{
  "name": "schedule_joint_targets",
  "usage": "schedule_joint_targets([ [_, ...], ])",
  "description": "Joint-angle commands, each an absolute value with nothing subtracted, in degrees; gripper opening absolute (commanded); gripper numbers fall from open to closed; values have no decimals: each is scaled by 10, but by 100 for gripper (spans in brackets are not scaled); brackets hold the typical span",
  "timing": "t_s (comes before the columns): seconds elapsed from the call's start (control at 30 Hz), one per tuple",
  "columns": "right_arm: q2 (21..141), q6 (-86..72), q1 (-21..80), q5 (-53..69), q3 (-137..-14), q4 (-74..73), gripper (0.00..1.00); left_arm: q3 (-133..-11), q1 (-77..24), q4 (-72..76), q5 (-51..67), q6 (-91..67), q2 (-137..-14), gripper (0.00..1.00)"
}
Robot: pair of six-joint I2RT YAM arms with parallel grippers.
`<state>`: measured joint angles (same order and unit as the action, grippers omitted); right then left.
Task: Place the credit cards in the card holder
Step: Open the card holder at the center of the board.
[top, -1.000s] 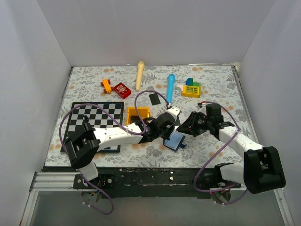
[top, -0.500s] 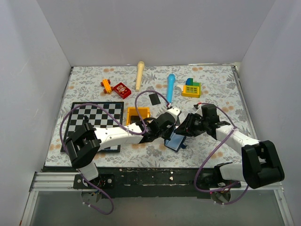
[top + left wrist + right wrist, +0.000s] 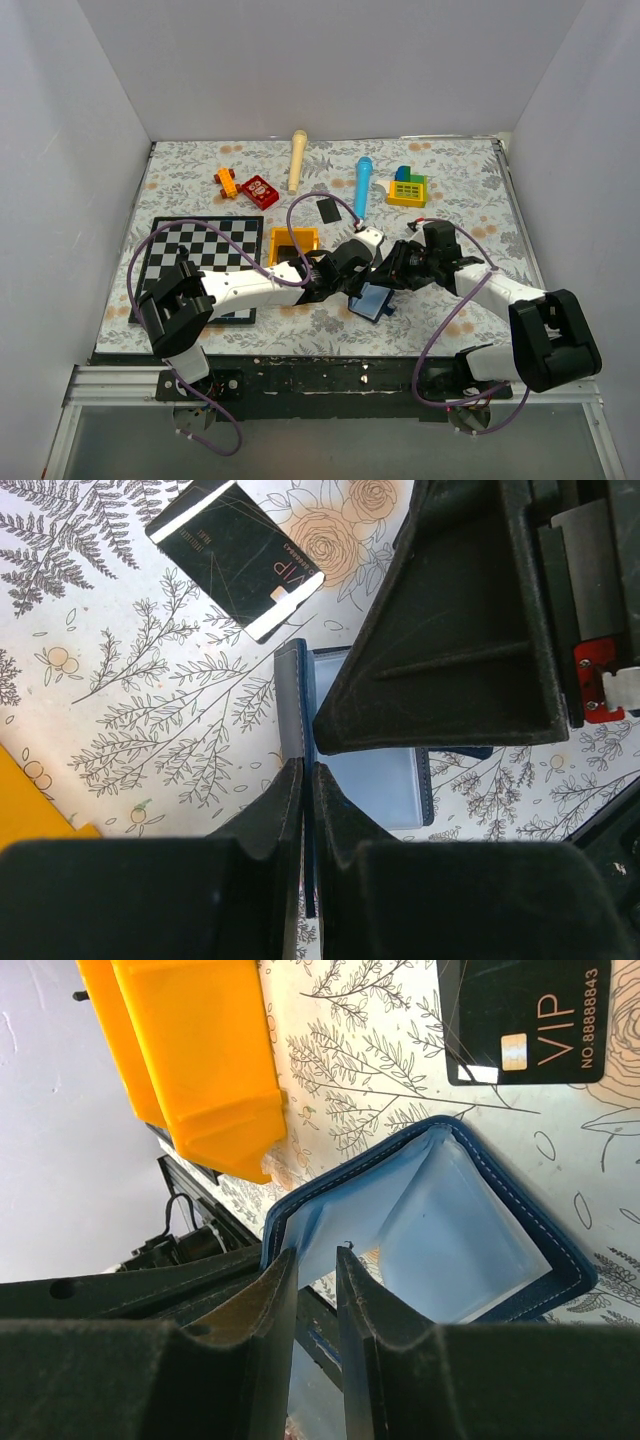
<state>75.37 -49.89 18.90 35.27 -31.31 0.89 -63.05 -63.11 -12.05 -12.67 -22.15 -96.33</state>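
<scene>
The card holder (image 3: 374,300) lies open near the table's front edge, navy outside and light blue inside (image 3: 455,1235). My left gripper (image 3: 305,772) is shut on the upright edge of one flap (image 3: 294,705). My right gripper (image 3: 316,1258) hovers over the wallet from the right, its jaws a narrow gap apart at the edge of the clear pocket, with nothing pinched between them. Its fingers (image 3: 450,630) fill the upper right of the left wrist view. One black credit card (image 3: 328,210) marked VIP (image 3: 235,558) (image 3: 525,1020) lies flat on the cloth beyond the wallet.
A yellow tray (image 3: 293,243) (image 3: 195,1055) sits just left of the wallet. Left of it lies a chessboard (image 3: 195,262). At the back are a blue cylinder (image 3: 362,185), a wooden handle (image 3: 297,158), a red box (image 3: 260,190) and a yellow toy (image 3: 408,187).
My right gripper has moved left and come in over the open wallet. The left gripper and the wallet have stayed put.
</scene>
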Motion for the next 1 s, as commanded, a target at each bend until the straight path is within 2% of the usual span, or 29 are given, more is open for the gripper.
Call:
schedule_joint_targets([
  [0.0,766,-502,195,328,-331,26,30,-629,-634,-97,-116,-229,-956,0],
  [0.6,803,-487,203,293,-336,1,29,-627,-634,-95,-118,-229,-957,0],
  [0.97,741,-409,204,186,-388,-210,29,-625,-634,-94,-122,-227,-959,0],
])
